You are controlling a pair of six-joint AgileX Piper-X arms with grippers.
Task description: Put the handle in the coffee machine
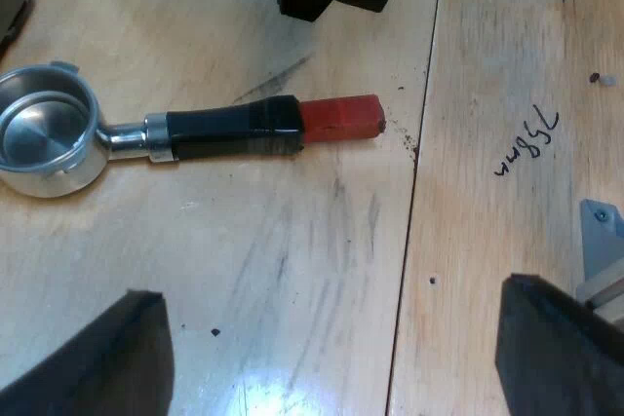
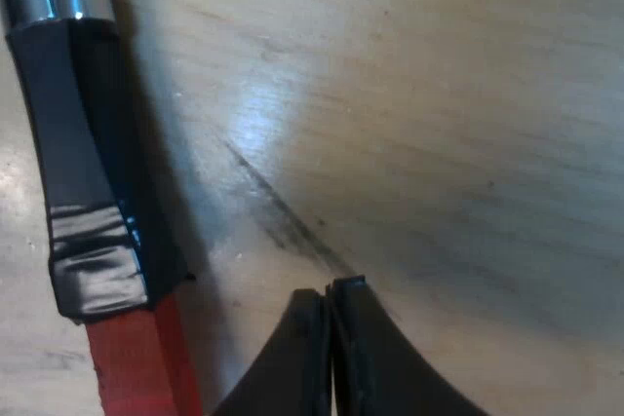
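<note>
The left claw (image 1: pixel 331 294) is hovering over the counter (image 1: pixel 292 241), its two fingers spread wide and holding nothing. The right claw (image 2: pixel 329 291) is hanging just beside the dark handle (image 2: pixel 78 172), its two fingers pressed together on nothing. One metal holder (image 1: pixel 195 133) is lying flat and loose on the counter. Its single basket (image 1: pixel 44 133) is facing up and its red end (image 1: pixel 339 117) is pointing toward a seam (image 1: pixel 414 182) between two counter boards. One handwritten mark (image 1: pixel 526 143) is showing beyond that seam.
</note>
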